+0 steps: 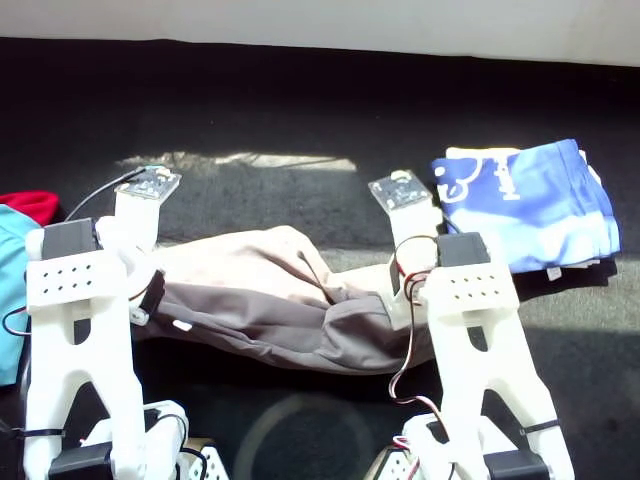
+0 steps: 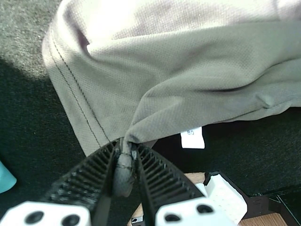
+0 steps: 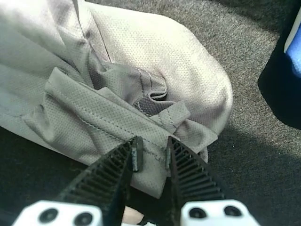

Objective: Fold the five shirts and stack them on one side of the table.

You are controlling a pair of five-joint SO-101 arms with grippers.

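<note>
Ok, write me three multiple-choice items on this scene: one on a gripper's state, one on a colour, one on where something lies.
1. The left gripper is:
A. wide open in the air
B. shut on a pinch of the grey shirt
C. shut on a cable

2. The folded shirt on top of the pile is mainly:
A. blue
B. red
C. grey

3. The red shirt lies:
A. on the pile
B. between the two arms
C. at the left edge of the table, next to a teal shirt

Answers:
1 B: the left wrist view shows bunched grey fabric clamped in it.
2 A: the high view shows blue cloth with white patches.
3 C: the high view shows it at that edge, just beyond the teal one.
</note>
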